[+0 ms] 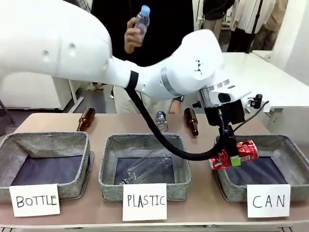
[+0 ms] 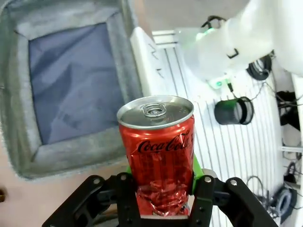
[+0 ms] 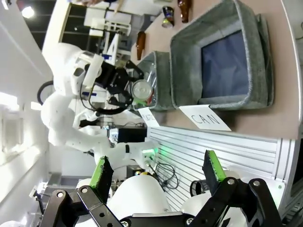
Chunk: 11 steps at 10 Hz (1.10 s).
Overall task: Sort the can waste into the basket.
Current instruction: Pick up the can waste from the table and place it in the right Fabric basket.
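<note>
**Red can in hand over the basket, nothing dropped yet**

My left claw (image 2: 163, 190) is clenched on the red can (image 2: 158, 146). The green pads press its crumpled lower half from both sides and the silver end points away from the wrist. In the front view the can lies roughly sideways in the grip. It hangs above the left rim of the basket (image 1: 289, 145) marked CAN, just over the edge and clear of the fabric. What I can see of the basket's dark lining is bare, so I judge that no can has gone in so far.

My right claw (image 3: 156, 171) is spread wide, grasping nothing, and held well back from the desk (image 1: 203, 205).

Farther out, the dark can (image 1: 161, 121) sits on the far side of the desk, between two brown bottles and well apart from the basket.

By my reckoning the first half is almost done. I need to carry the red can a little right over the lining and let go. Then the dark can has to be fetched and dropped in too.
</note>
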Each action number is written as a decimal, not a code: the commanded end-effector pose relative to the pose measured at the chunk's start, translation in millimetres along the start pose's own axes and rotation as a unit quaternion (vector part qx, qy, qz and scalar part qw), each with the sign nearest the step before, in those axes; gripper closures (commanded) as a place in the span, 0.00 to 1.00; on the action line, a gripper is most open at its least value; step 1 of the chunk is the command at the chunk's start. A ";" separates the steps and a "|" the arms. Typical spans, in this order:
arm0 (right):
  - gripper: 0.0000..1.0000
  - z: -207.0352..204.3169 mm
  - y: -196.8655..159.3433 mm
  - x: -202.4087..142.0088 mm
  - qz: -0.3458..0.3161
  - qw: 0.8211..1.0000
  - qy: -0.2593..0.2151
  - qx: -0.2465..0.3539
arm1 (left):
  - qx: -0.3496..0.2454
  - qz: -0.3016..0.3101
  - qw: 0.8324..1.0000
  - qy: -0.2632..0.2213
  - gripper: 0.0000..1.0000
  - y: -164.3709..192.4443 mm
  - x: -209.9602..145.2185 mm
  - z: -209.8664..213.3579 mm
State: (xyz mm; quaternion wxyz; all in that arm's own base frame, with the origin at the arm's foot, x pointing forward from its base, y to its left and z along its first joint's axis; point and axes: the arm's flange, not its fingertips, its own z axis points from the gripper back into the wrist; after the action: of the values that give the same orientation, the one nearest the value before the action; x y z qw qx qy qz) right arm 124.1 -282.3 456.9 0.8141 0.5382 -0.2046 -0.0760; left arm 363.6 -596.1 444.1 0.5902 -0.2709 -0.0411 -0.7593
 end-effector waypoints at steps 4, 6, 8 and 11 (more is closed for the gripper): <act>0.00 3.7 3.0 -8.3 0.000 1.000 -0.008 0.007 | 0.037 0.033 0.994 -0.099 0.56 24.4 20.3 4.5; 0.00 3.7 3.0 -8.3 0.000 1.000 -0.008 0.007 | 0.040 0.032 0.994 -0.097 0.56 29.4 21.4 2.2; 0.00 3.7 3.0 -8.3 0.000 1.000 -0.008 0.007 | 0.033 0.035 0.996 -0.080 0.00 34.0 23.1 -1.5; 0.00 3.7 3.0 -8.3 0.000 1.000 -0.008 0.007 | 0.030 0.037 0.995 -0.084 0.00 36.7 23.8 -1.1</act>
State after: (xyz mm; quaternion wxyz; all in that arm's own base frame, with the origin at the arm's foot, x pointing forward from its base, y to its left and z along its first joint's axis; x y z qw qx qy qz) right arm 122.9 -282.6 457.0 0.8140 0.5376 -0.2057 -0.0776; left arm 390.1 -620.5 437.9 0.6152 -0.3186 -0.1086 -0.7129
